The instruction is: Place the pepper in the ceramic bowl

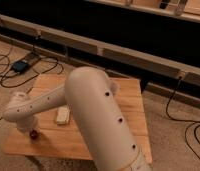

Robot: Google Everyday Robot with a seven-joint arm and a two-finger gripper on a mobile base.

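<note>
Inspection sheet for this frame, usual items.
Surface: wooden table, arm across it.
Job's things: pepper at front left of table; bowl not seen, maybe behind the arm.
Clutter: pale block right of the pepper.
Grippers: gripper low at front left, just over the pepper.
Cables: cables and adapter on floor left; more at right.
Surroundings: carpet, dark wall with pale rail.
</note>
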